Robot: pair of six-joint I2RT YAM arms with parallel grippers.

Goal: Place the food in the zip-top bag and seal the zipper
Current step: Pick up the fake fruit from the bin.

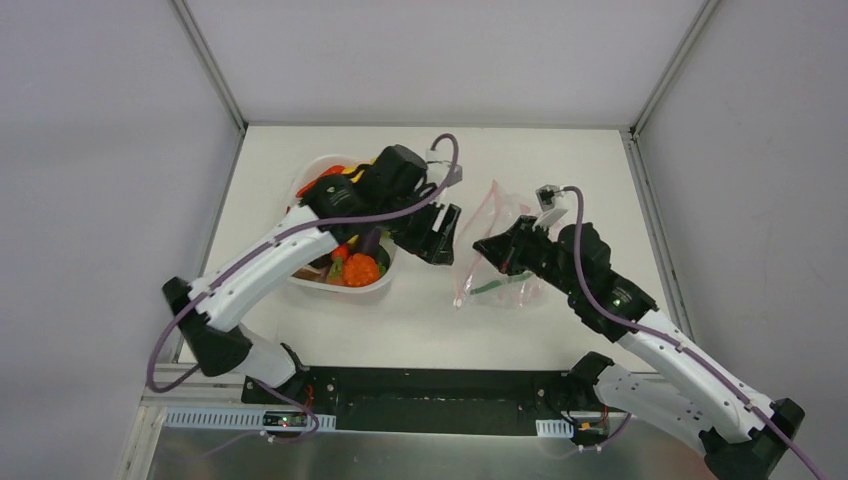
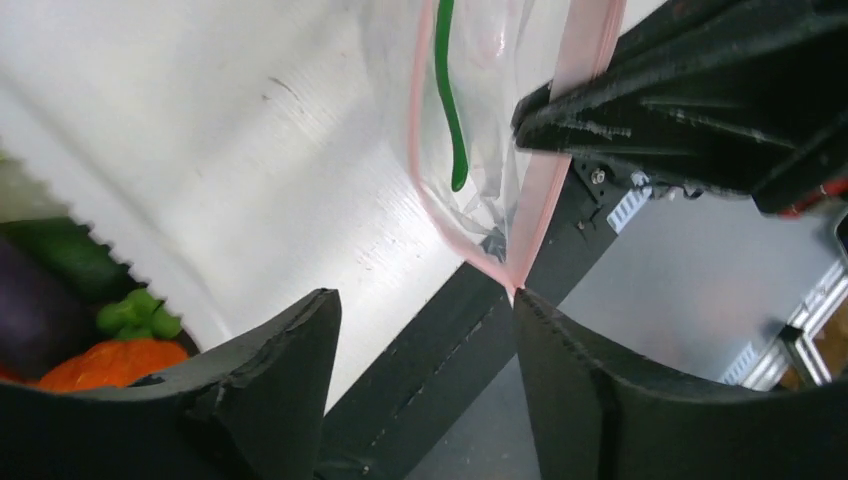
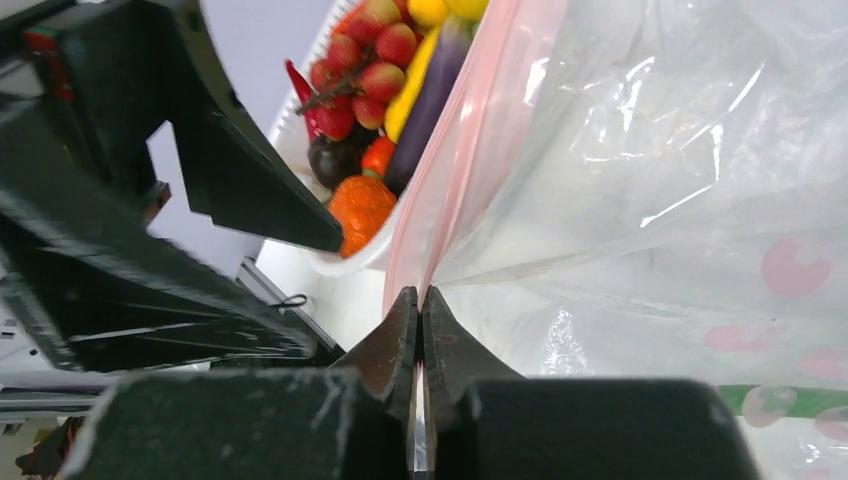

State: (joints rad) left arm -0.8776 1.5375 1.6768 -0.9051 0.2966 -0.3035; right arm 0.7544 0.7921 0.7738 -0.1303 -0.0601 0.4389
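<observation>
The clear zip-top bag (image 1: 497,255) lies right of centre with a green bean (image 2: 448,100) inside. My right gripper (image 1: 492,250) is shut on the bag's pink zipper strip (image 3: 470,160), with its jaws (image 3: 418,298) pressed together on it, holding that edge up. My left gripper (image 1: 438,238) is open and empty between the tub and the bag. In the left wrist view, the left gripper (image 2: 420,305) has its right fingertip clear of the bag's pink corner (image 2: 512,285). The rest of the food (image 1: 352,262) sits in the tub: an orange pumpkin (image 3: 362,205), red lychees (image 3: 360,75) and a purple eggplant (image 3: 425,105).
The white tub (image 1: 318,165) stands at left centre, under the left arm. The table's dark front rail (image 1: 440,390) runs along the near edge. Grey walls with metal posts close in the sides and back.
</observation>
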